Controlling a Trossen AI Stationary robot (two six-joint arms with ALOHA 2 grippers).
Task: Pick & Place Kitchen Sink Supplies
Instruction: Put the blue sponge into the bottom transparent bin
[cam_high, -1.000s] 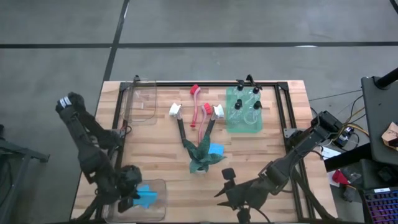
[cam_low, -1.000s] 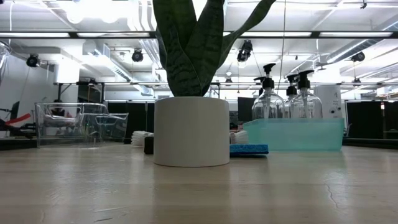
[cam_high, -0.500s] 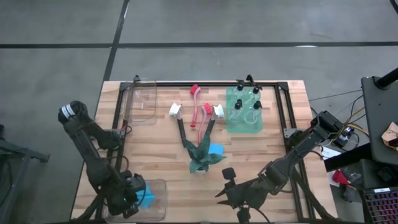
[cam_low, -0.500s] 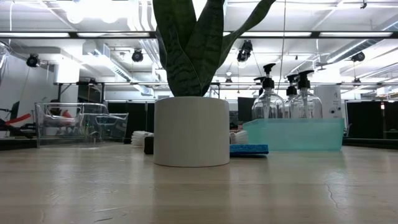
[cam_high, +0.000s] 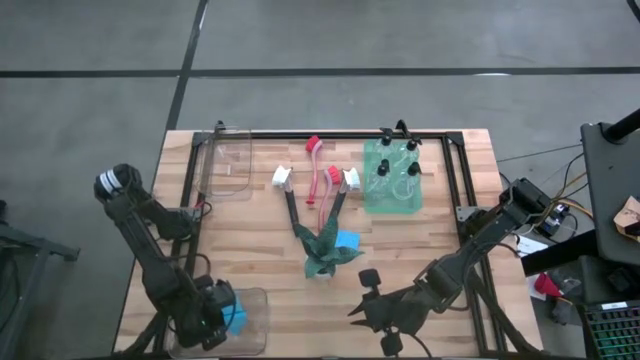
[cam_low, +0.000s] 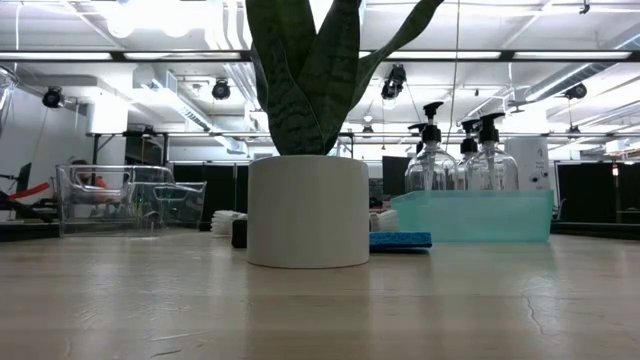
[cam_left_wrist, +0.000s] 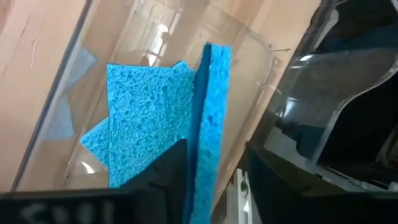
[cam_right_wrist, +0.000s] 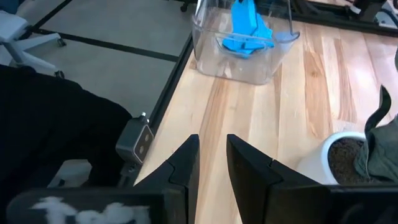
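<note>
Releasing blue sponge (cam_left_wrist: 208, 118) edge-on: left gripper (cam_high: 213, 318), fingers opening, inside clear bin (cam_high: 255, 325) at table's 7 o'clock corner. Second sponge (cam_left_wrist: 140, 115) lies beneath. Right gripper (cam_right_wrist: 210, 163) idle near 5 o'clock, fingers narrowly parted, empty.

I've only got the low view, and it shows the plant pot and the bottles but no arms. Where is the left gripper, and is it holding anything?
Observer: The left gripper is over the clear bin at the table corner by the left arm's base, jaws opening to release a blue sponge held on edge.
Operator: Anything inside that bin?
Observer: Yes, another blue sponge lies flat on its floor.
Operator: And the right gripper?
Observer: The right gripper waits low near the robot-side table edge, to the right of the plant, jaws slightly apart with nothing between them.
</note>
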